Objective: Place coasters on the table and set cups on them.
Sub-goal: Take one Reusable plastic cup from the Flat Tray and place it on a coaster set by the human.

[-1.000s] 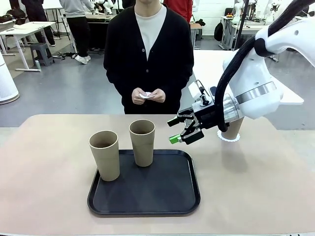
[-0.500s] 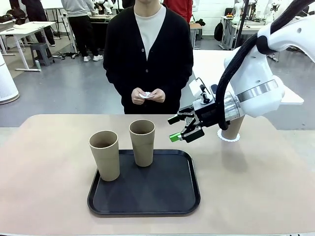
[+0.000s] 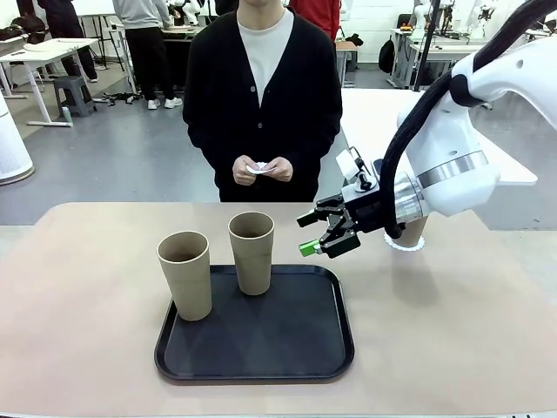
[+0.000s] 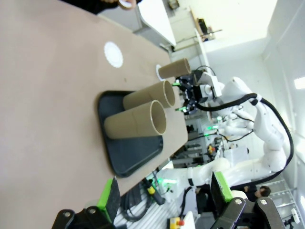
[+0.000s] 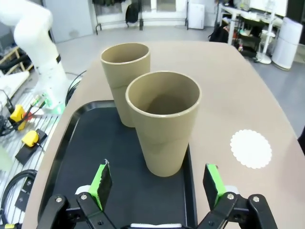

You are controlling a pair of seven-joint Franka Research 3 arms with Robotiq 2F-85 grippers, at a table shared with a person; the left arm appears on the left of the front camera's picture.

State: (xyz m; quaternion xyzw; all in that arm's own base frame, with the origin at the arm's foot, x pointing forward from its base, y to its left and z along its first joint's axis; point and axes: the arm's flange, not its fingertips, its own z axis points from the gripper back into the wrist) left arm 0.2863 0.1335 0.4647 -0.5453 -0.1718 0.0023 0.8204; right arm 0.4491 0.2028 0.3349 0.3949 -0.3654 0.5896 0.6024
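Scarcely shifted since a second ago, the right tool (image 3: 305, 233) hangs with its jaws apart and empty, just past the black tray (image 3: 261, 361). The left tool (image 4: 164, 191) is likewise spread, holding nothing. Two cups (image 3: 185, 274) stand on the tray. Farther off on the bench (image 3: 452, 331), a third cup (image 3: 412, 228) sits on a coaster (image 3: 405, 246); another coaster (image 5: 250, 148) lies bare.

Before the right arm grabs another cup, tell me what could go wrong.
The right gripper is open facing the nearer cup. The farther cup stands close behind it on the tray, so a finger may knock it over. The third cup, on its coaster, sits just behind that arm's wrist, and a backward swing could topple it.
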